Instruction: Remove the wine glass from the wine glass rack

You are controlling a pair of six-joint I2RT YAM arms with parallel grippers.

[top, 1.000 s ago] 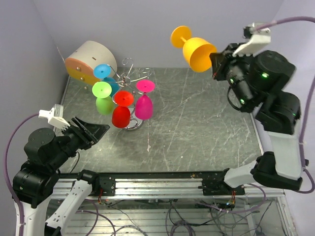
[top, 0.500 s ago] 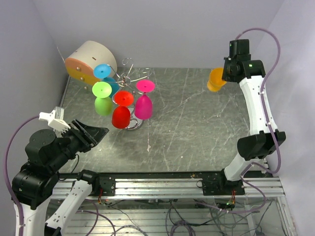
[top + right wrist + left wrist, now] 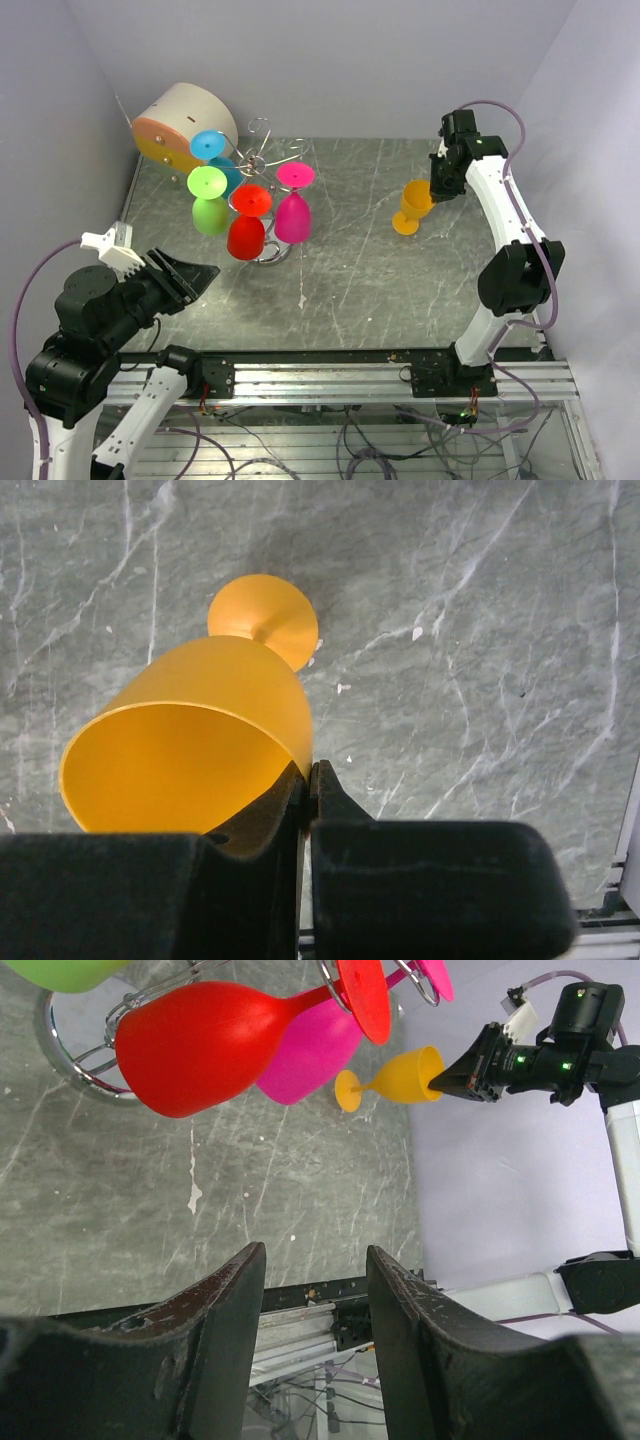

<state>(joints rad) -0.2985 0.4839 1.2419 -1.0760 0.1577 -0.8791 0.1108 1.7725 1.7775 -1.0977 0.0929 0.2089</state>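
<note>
Orange glass [image 3: 411,207]: opaque plastic, wide bowl, short stem, round foot. It sits right of centre in the top view, well apart from the rack [image 3: 262,160] at upper left. Bowl up, foot down, slightly tilted. The foot is at table [image 3: 380,270] level, but I can't confirm contact.

Right tool [image 3: 308,775] is pinched nearly closed on the bowl rim, one finger inside and one outside. Left tool [image 3: 315,1260] is at lower left of the top view, partly open, nothing in it.

The rack is silver wire with curled hooks. Four glasses hang from it foot-up: blue [image 3: 211,146], green [image 3: 209,197], red [image 3: 247,222], pink [image 3: 293,205]. A beige-and-orange cylinder [image 3: 175,120] stands just behind it.

Hard to see:
- The rack base is mostly hidden behind the red and pink bowls in the top view; only a chrome arc shows.
- The blue bowl is largely covered by the green foot.
- Right wrist view: the tool body blocks the whole bottom strip and the near rim.
- Left wrist view: the rack is cut off at the top edge, and the green glass is just a sliver at upper left.
</note>
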